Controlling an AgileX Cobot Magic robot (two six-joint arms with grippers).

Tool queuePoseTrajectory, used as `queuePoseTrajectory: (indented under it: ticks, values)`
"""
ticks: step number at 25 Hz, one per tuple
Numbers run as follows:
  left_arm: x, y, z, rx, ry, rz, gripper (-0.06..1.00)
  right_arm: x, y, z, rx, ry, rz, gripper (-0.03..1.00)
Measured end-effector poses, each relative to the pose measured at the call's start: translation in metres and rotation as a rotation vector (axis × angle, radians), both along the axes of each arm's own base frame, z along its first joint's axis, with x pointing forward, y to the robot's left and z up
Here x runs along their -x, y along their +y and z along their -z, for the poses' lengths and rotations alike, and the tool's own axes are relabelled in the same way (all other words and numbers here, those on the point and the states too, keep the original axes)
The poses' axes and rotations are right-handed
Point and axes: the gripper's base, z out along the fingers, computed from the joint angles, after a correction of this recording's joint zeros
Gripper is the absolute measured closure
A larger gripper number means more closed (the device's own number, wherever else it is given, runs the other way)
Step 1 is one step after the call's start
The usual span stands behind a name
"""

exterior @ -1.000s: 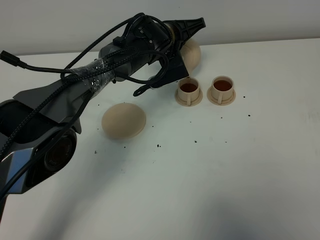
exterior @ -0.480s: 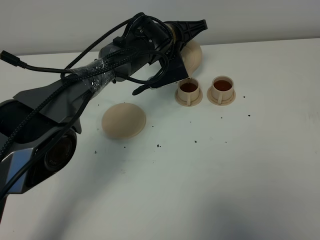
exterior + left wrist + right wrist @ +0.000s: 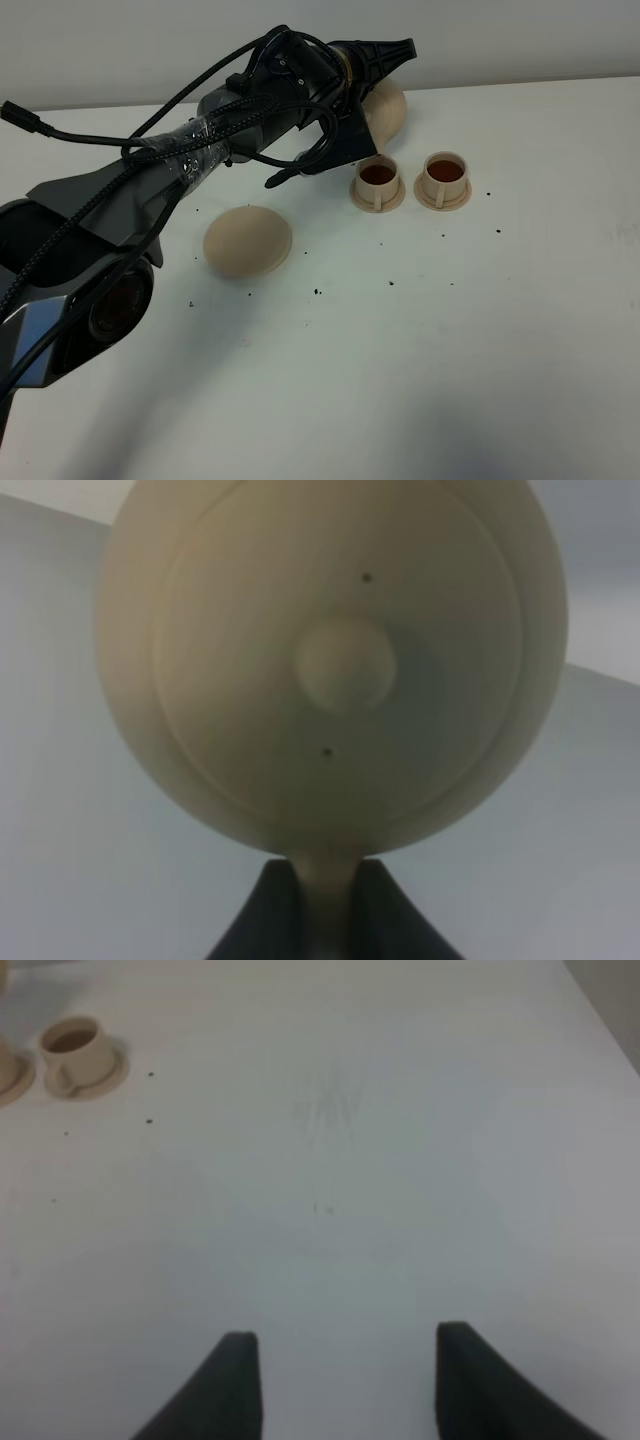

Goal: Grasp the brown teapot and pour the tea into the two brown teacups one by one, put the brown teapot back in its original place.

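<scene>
My left gripper point(image 3: 366, 104) reaches to the back of the table and is shut on the loop handle of the brown teapot point(image 3: 388, 108), holding it just behind the left teacup point(image 3: 378, 182). In the left wrist view the left gripper point(image 3: 325, 885) pinches the handle, and the teapot's lid and knob point(image 3: 345, 665) fill the picture. Both teacups, left and right point(image 3: 445, 177), stand on their small saucers and hold reddish-brown tea. The teapot's round beige saucer point(image 3: 248, 241) lies bare at the left. My right gripper point(image 3: 345, 1380) is open and empty over the table.
Small dark specks lie scattered on the white table point(image 3: 420, 330). The left arm and its cables point(image 3: 180, 150) stretch above the teapot saucer's back side. The right wrist view shows the right teacup point(image 3: 74, 1048) far off, and another saucer's edge point(image 3: 8, 1075).
The teapot and left gripper have shifted very slightly to the right. Nothing else has moved.
</scene>
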Motion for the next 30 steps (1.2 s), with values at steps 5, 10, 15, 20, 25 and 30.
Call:
queuePoseTrajectory:
  ticks: [5, 10, 15, 20, 25, 30]
  values:
    - [-0.0001, -0.0004, -0.0004, 0.003, -0.004, 0.003, 0.79, 0.0, 0.0, 0.0, 0.0, 0.0, 0.0, 0.54]
    - [-0.0002, -0.0004, -0.0004, 0.003, -0.005, 0.004, 0.79, 0.0, 0.0, 0.0, 0.0, 0.0, 0.0, 0.54]
    - [-0.0002, -0.0004, -0.0004, 0.003, -0.005, 0.004, 0.79, 0.0, 0.0, 0.0, 0.0, 0.0, 0.0, 0.54]
    - [-0.0002, -0.0004, -0.0004, 0.003, -0.005, 0.004, 0.79, 0.0, 0.0, 0.0, 0.0, 0.0, 0.0, 0.54]
    - [-0.0002, -0.0004, -0.0004, 0.003, -0.005, 0.004, 0.79, 0.0, 0.0, 0.0, 0.0, 0.0, 0.0, 0.54]
    - [-0.0001, -0.0003, -0.0003, 0.019, 0.002, -0.009, 0.79, 0.0, 0.0, 0.0, 0.0, 0.0, 0.0, 0.54]
